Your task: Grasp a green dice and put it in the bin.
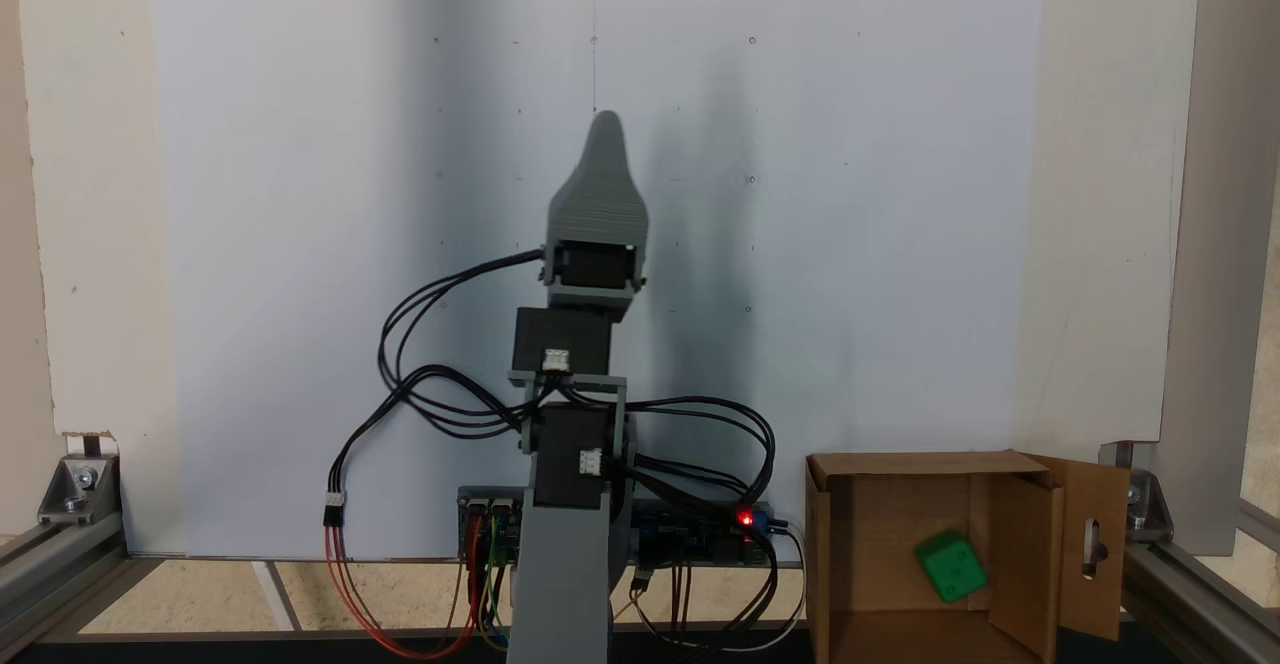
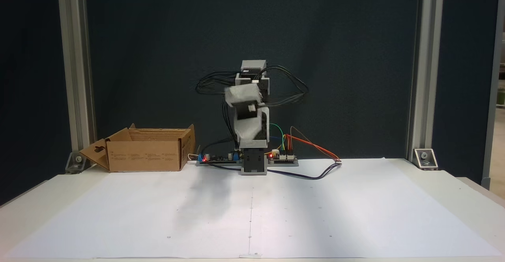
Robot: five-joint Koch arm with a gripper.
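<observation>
The green dice lies inside the bin, a brown cardboard box with open flaps at the lower right of a fixed view. One side flap has a slotted hole. The bin stands at the left of the other fixed view, where its walls hide the dice. My gripper is raised over the white sheet, well away from the bin, and holds nothing that I can see. A single grey tapering jaw shows, with the other jaw behind it. The arm's end is blurred.
A white paper sheet covers the table. Circuit boards and loose cables sit around the arm's base. Aluminium frame posts stand at the table's back corners, with brackets at their feet.
</observation>
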